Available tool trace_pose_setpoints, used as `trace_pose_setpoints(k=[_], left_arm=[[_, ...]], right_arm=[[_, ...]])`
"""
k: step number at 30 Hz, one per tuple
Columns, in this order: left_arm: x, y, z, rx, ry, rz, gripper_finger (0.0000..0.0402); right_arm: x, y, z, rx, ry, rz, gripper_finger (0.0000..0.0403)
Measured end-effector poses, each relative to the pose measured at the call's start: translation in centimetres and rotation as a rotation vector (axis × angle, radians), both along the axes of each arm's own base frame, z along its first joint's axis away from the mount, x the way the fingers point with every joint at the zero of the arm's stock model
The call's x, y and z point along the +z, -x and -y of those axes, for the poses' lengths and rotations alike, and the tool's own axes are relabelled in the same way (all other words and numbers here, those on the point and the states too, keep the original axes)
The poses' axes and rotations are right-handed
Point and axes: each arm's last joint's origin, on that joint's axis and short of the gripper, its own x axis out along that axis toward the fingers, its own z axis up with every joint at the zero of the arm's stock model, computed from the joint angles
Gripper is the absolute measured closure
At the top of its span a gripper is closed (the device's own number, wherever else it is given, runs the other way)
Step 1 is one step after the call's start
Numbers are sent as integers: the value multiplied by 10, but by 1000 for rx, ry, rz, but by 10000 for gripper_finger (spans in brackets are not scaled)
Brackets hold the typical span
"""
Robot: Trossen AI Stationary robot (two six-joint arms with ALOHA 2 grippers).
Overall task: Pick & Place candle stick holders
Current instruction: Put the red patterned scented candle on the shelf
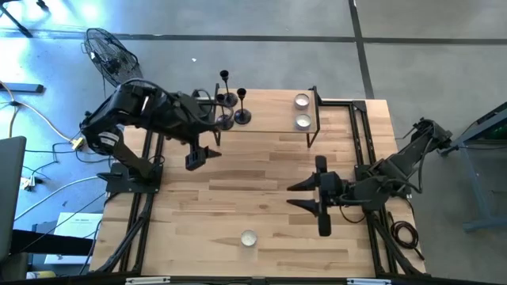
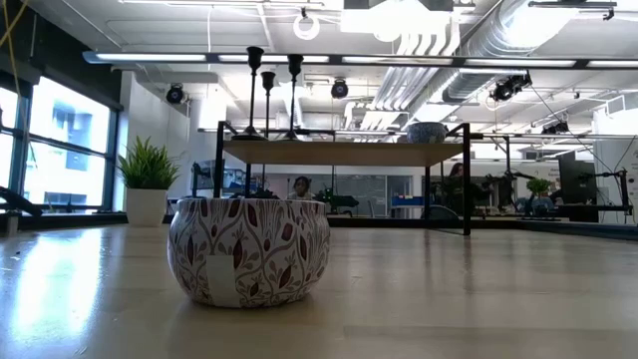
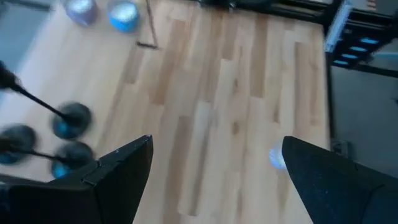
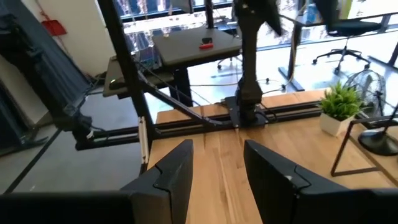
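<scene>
Table [image 1: 261, 174]: pale wood planks.

Left arm: bent in from the left edge, left gripper [image 1: 196, 155] hanging empty over the boards just short of the candle stick holders [image 1: 232, 103], fingers spread wide.

Right arm: folded low on the right side, right gripper [image 1: 303, 195] pointing toward mid-table, fingers partly apart, nothing between them.

Three black holders cluster at the far edge; two tealight cups [image 1: 302, 111] right of them, one cup [image 1: 249, 237] near the front.
</scene>
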Motion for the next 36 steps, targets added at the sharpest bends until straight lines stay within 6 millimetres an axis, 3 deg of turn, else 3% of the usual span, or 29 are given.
trace_pose_setpoints(k=[9, 23, 29, 36], left_arm=[[-18, -11, 26, -26, 38, -93, 50], [-117, -32, 78, -125, -24, -499, 50], [-153, -29, 103, -164, -58, -582, 50], [-185, -31, 121, -37, 118, -602, 50]], right_arm=[[0, 0, 3, -101, 45, 12, 265], [1, 0, 3, -138, -44, 34, 265], [1, 0, 3, -88, 83, 20, 265], [5, 7, 4, -17, 132, 7, 265]])
